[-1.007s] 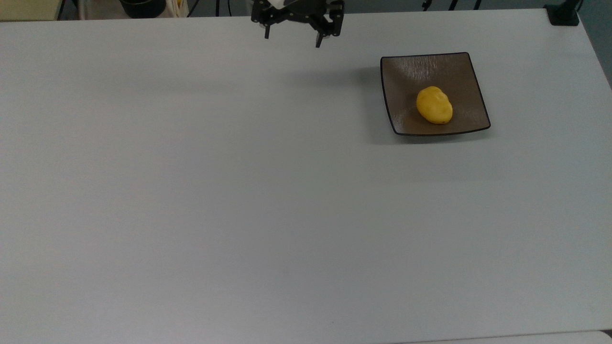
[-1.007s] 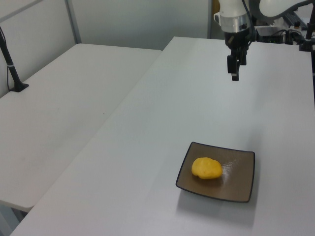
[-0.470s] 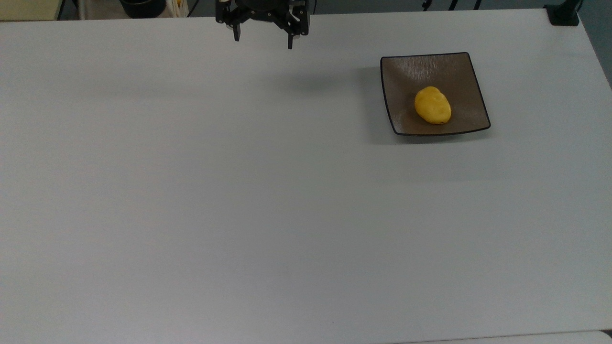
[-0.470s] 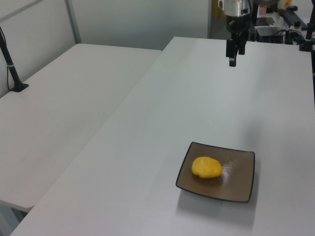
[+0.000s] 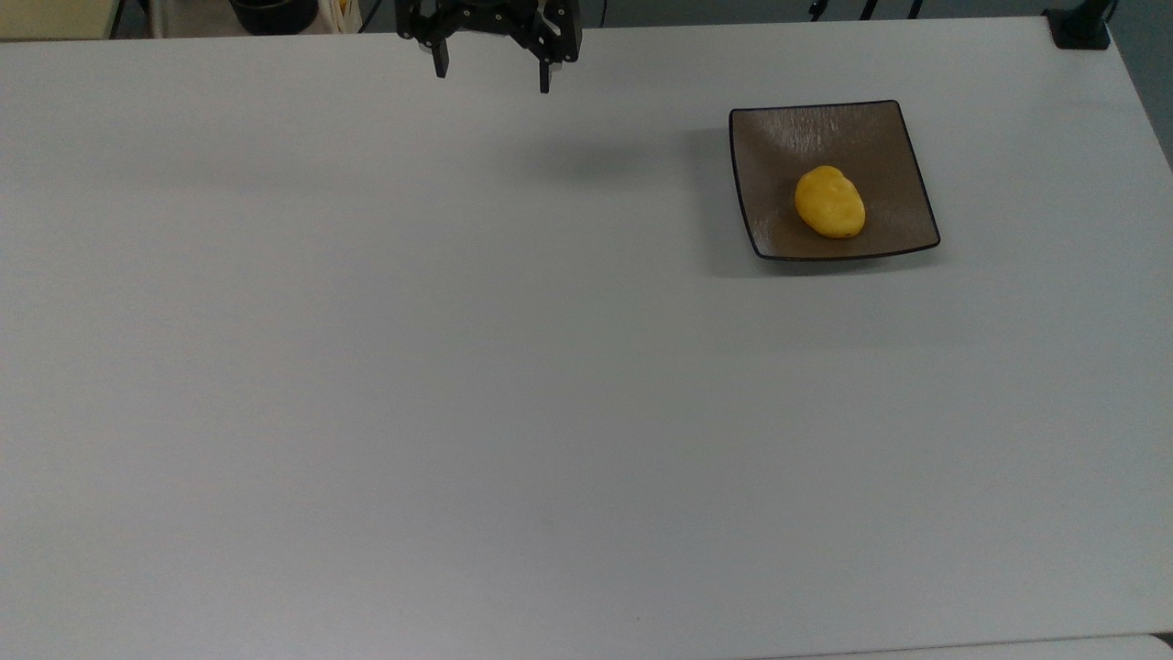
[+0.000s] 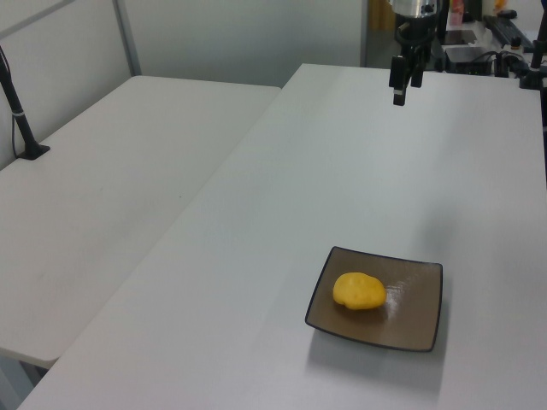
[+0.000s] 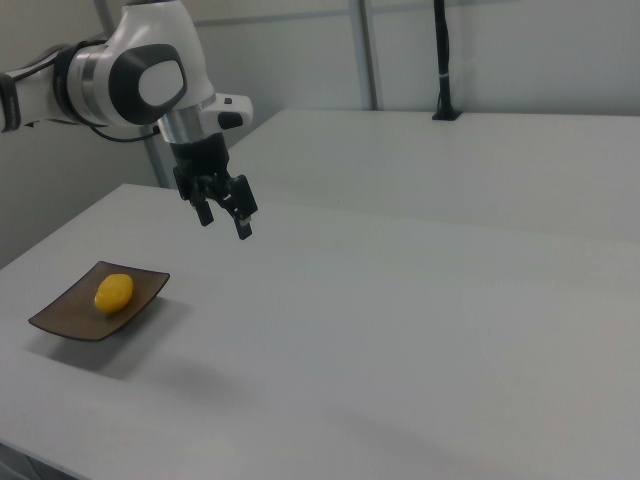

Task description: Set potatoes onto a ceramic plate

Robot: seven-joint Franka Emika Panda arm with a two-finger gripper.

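Top view: the potato lies on the plate, a little toward the plate's lower right in the top view, and the plate sits on the table near the top view's upper right. The gripper hangs above the table's far edge, well apart from the plate and to the top view's left of it, with its fingers spread wide and nothing between them.

Left view: the potato rests left of centre on the plate, which lies flat on the table. The gripper hangs in the air far behind the plate.

Right view: the potato sits on the plate at the right view's left. The gripper, fingers parted and empty, hovers above the table, up and to the right view's right of the plate.
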